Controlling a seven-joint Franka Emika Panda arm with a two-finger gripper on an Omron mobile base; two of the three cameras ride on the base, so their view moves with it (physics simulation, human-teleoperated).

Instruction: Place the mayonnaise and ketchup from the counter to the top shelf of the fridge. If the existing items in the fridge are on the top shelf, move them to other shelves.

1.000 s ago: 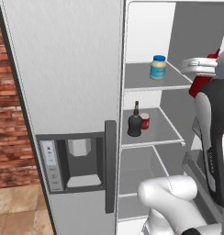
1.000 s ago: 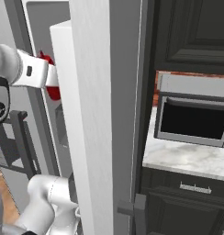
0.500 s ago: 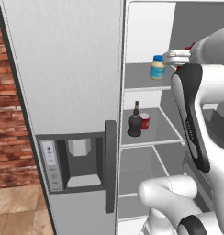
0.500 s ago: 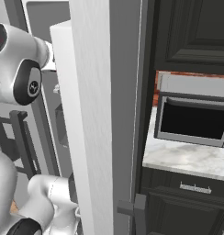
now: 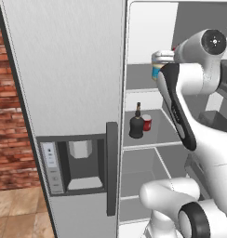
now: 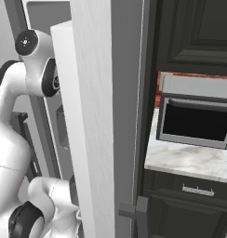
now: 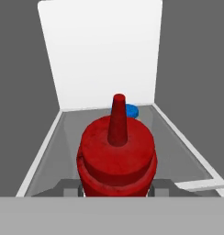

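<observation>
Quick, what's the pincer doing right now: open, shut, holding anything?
Pincer: shut on the ketchup, held in front of the fridge's top shelf.

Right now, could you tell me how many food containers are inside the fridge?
3: the mayonnaise on the top shelf, the black bottle and red container one shelf down. The arm may hide others.

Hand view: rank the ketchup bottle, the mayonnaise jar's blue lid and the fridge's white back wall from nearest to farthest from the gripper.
1. Ketchup bottle: clamped in the gripper, in the foreground.
2. Mayonnaise lid: just behind the ketchup's cap, on the shelf.
3. Fridge back wall: at the far end of the shelf.
</observation>
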